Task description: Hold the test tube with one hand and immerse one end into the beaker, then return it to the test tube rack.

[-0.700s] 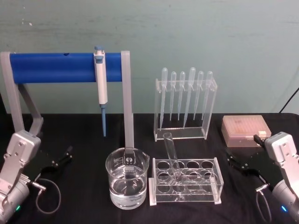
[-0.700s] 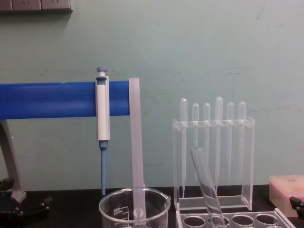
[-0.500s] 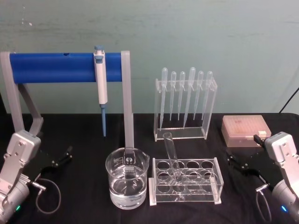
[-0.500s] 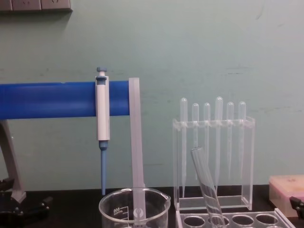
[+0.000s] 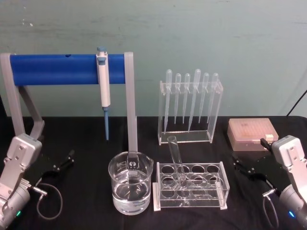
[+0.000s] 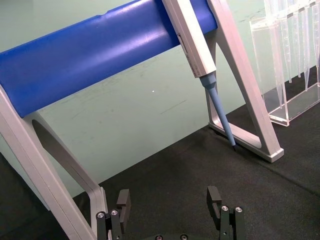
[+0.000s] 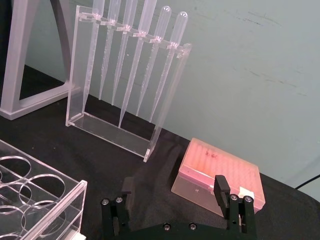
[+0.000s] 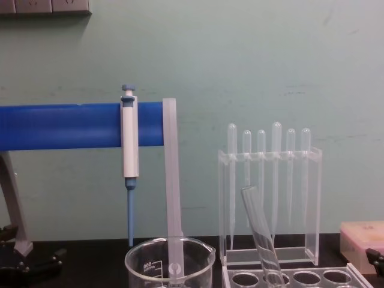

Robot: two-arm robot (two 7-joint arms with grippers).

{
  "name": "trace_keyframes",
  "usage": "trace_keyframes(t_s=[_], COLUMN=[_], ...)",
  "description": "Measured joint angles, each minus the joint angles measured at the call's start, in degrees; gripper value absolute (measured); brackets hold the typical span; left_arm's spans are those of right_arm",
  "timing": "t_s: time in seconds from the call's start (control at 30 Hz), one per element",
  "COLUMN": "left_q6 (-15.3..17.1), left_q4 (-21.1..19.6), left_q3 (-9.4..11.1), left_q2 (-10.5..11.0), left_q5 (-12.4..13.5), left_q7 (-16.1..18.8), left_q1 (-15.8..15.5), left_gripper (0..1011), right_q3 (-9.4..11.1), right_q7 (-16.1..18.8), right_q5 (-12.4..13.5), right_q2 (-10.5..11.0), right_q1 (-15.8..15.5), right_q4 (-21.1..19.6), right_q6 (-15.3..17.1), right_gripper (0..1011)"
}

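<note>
The black left end effector [image 5: 63,161] is held low over the black bench [image 5: 86,139] at its left side, its fingers spread apart and empty. The black right end effector [image 5: 240,166] is likewise spread and empty at the right side. Between them, well apart from both, the clear glass test tube [image 5: 176,157] is seen leaning, rim tilted leftward, in the clear plastic test tube rack [image 5: 221,184]. Just left of the rack stands the clear glass beaker [image 5: 130,184], partly filled with clear liquid.

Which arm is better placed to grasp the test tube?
Right. The right tool, open, is nearer the test tube in the rack; the beaker stands between it and the left tool.
</note>
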Motion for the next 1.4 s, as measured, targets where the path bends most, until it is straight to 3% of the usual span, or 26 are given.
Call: trace_keyframes(t_s=[0.47,0.6,0.7,0.83,0.93,0.97,1.1,1.13,1.17,1.23,1.4], left_q6=[0.0,0.0,0.0,0.0,0.0,0.0,0.0,0.0,0.0,0.0,0.0], left_q4=[0.0,0.0,0.0,0.0,0.0,0.0,0.0,0.0,0.0,0.0,0.0], left_q3=[0.0,0.0,0.0,0.0,0.0,0.0,0.0,0.0,0.0,0.0,0.0], left_q2=[0.0,0.0,0.0,0.0,0.0,0.0,0.0,0.0,0.0,0.0,0.0], left_q5=[0.0,0.0,0.0,0.0,0.0,0.0,0.0,0.0,0.0,0.0,0.0], left_q7=[0.0,0.0,0.0,0.0,0.0,0.0,0.0,0.0,0.0,0.0,0.0], left_q1=[0.0,0.0,0.0,0.0,0.0,0.0,0.0,0.0,0.0,0.0,0.0], left_gripper=[1000,1000,1000,1000,1000,1000,1000,1000,1000,1000,1000], right_q3=[0.1,1.2,2.8,4.6,6.2,6.7,6.8,6.4,6.4,5.1,2.7], right_q7=[0.0,0.0,-0.6,-0.4,1.7,4.0,11.1,13.7,13.7,18.3,22.3], right_q5=[-0.1,-0.7,-1.8,-1.5,0.2,1.8,7.1,8.8,8.8,11.7,13.3], right_q2=[0.0,0.6,3.3,6.3,9.3,10.6,12.2,12.1,12.1,10.5,6.7], right_q1=[-0.1,-1.8,-5.6,-9.7,-13.2,-14.4,-14.7,-13.9,-13.9,-10.8,-4.8], right_q4=[-0.1,-1.8,-6.7,-12.0,-17.0,-19.1,-22.7,-23.1,-23.1,-23.1,-21.0], right_q6=[0.0,-0.3,-1.0,-1.1,-1.0,-0.7,0.9,1.9,1.9,4.5,9.6], right_gripper=[1003,1003,1003,1003,1003,1002,1003,1003,1003,1003,1003])
